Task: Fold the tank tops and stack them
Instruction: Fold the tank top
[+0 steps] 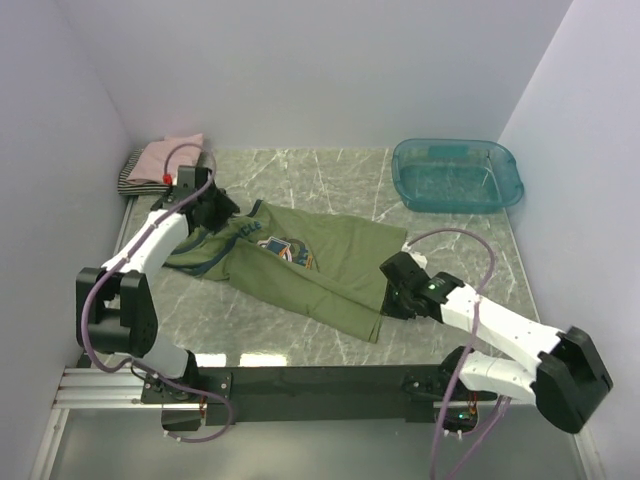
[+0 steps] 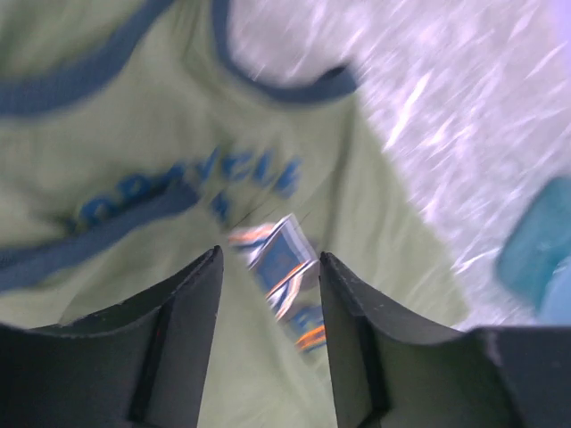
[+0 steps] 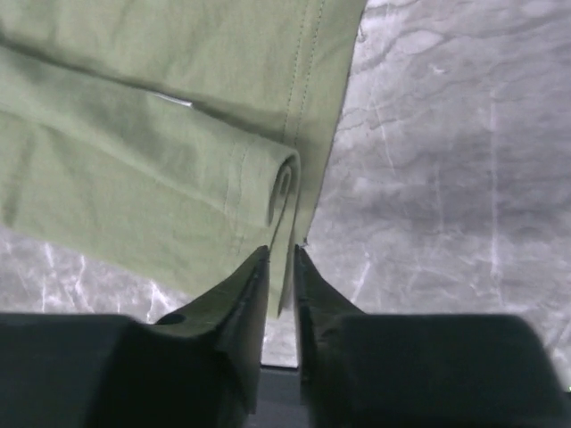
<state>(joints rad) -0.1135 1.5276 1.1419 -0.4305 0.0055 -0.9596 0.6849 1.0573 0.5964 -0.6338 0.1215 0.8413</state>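
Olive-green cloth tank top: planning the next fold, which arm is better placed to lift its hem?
Likely right: right gripper straddles the tank top's folded hem; left gripper hovers open over the chest.

Three tank tops in all: one olive-green tank top (image 1: pixel 320 265) spread out, one pink tank top (image 1: pixel 172 155) folded, one black-and-white striped tank top (image 1: pixel 130 170) folded beneath it. One see-through teal tub (image 1: pixel 458 203). One marbled tabletop (image 1: pixel 300 180). Two robot arms: left arm (image 1: pixel 150 245) and right arm (image 1: pixel 500 320). Two pincers, one per arm: left pincer (image 2: pixel 268 259), right pincer (image 3: pixel 281 254), each with two dark fingers (image 2: pixel 187 303). Four fingers altogether.
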